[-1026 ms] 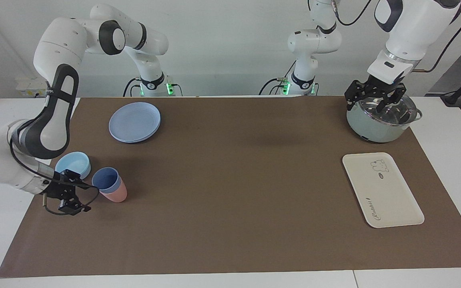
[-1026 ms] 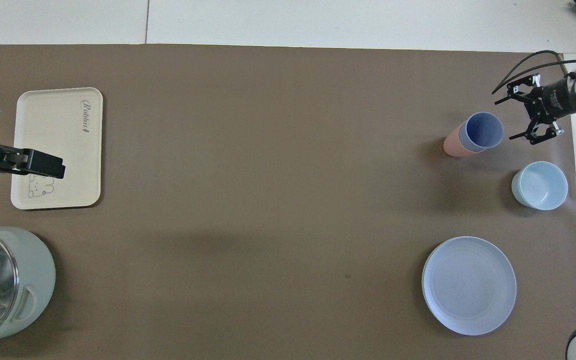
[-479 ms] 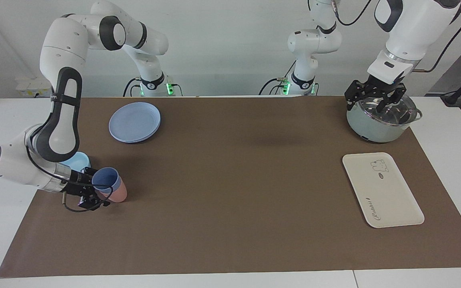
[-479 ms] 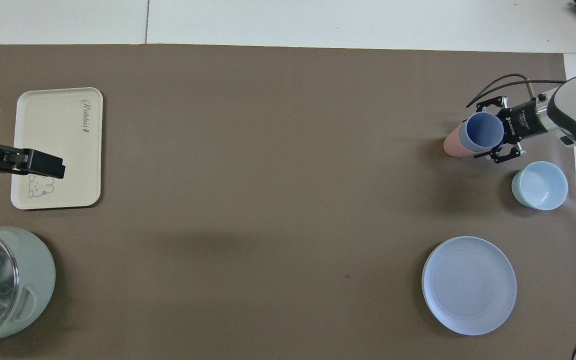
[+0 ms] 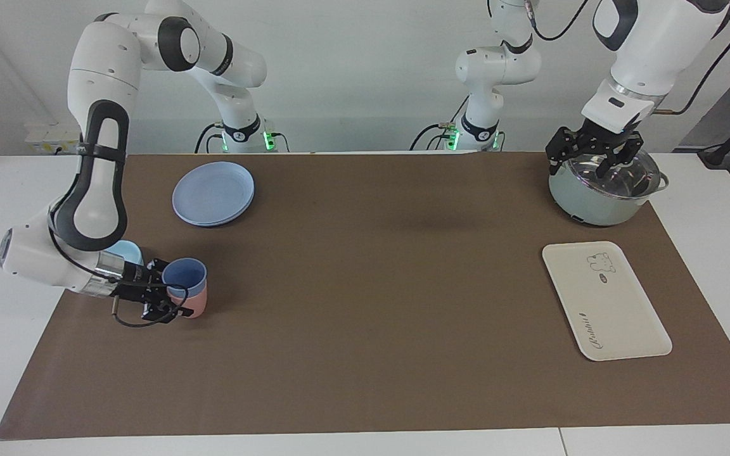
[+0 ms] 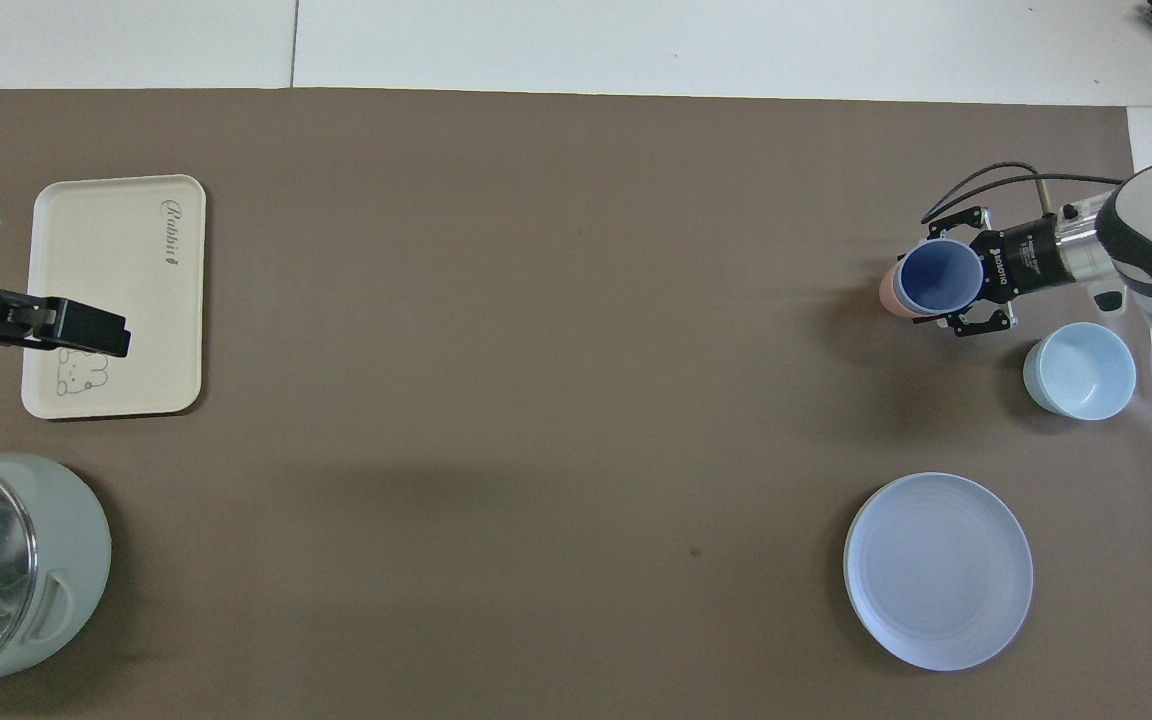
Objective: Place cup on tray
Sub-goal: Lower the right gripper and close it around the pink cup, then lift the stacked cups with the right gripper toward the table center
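My right tool (image 5: pixel 173 296) (image 6: pixel 948 290) is closed around the periwinkle-blue plastic cup (image 5: pixel 184 277) (image 6: pixel 937 279), which is nested in a salmon-pink tumbler (image 5: pixel 194 305); my left tool (image 5: pixel 595 156), spread wide, waits over the cream tray.

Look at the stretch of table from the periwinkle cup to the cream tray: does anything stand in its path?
Nothing visible does. The cup, nested in the pink tumbler with the right end effector around it, sits at the right arm's end; the mat is bare up to the tray. The left end effector waits over the tray.
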`<action>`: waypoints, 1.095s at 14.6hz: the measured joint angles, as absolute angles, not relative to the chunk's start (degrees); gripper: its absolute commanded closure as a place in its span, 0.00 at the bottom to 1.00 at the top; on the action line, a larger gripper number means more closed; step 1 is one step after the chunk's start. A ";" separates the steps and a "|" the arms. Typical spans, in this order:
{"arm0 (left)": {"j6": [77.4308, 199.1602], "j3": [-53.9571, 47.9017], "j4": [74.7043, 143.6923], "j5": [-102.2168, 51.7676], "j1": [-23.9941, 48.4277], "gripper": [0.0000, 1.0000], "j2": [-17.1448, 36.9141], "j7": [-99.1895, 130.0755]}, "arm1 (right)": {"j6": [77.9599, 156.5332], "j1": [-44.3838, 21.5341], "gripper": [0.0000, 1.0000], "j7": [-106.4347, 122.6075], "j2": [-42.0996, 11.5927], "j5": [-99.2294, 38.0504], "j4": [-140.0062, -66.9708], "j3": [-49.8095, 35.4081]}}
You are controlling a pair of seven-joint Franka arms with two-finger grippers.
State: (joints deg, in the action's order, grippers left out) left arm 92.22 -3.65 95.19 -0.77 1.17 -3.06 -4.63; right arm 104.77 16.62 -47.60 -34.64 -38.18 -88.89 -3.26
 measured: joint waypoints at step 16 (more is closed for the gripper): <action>92.22 -3.65 95.19 -0.77 1.17 0.00 -3.06 -4.63 | 113.97 -8.48 1.00 -70.97 -21.09 -41.53 -94.77 -3.90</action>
State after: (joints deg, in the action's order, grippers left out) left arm 92.22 -3.65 95.19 -0.77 1.17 -3.06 -4.63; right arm 113.97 -8.48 -70.97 -21.09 -41.53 -94.77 -3.90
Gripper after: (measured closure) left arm 0.000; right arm 0.216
